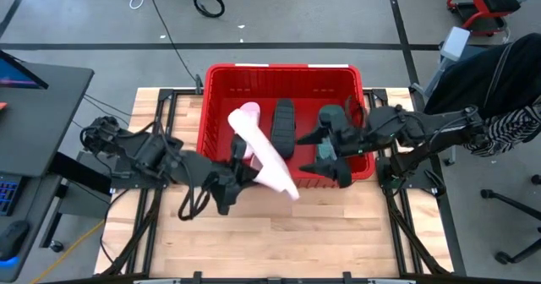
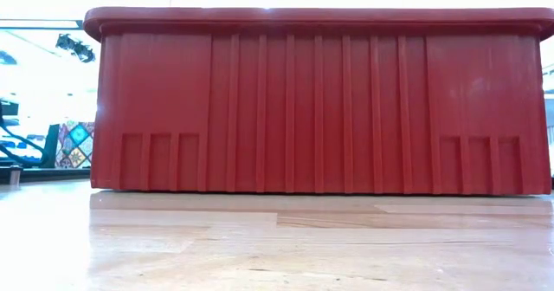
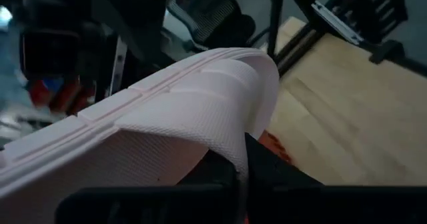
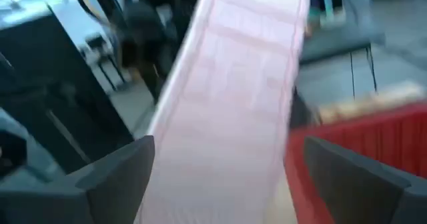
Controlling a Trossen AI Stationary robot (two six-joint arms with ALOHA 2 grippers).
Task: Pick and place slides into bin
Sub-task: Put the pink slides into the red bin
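Observation:
My left gripper (image 1: 237,167) is shut on a pale pink-white slide (image 1: 264,151), held up over the near left rim of the red bin (image 1: 221,74). One end of the slide is over the bin and the other is out over the table. A black slide (image 1: 283,128) and a dark slide (image 1: 330,117) lie inside the bin. My right gripper (image 1: 331,155) is open and empty over the bin's near right part. In the right wrist view the pink slide (image 4: 233,104) is ahead of my right gripper (image 4: 227,177). The low view shows only the bin's near wall (image 2: 320,109). My left gripper holds the pink slide at its wide strap (image 3: 200,127), with a dark finger (image 3: 267,167) showing under the strap's edge. The other finger shows at the right of the strap's edge. The fingers come from the table's left. The slide is lifted clear and slanted across the bin's near rim.
The bin stands at the table's far middle, and bare wooden tabletop (image 1: 279,233) lies in front of it. A person's striped sleeve (image 1: 516,123) is at the right, beyond the table. A desk with a screen (image 1: 34,90) stands at the left.

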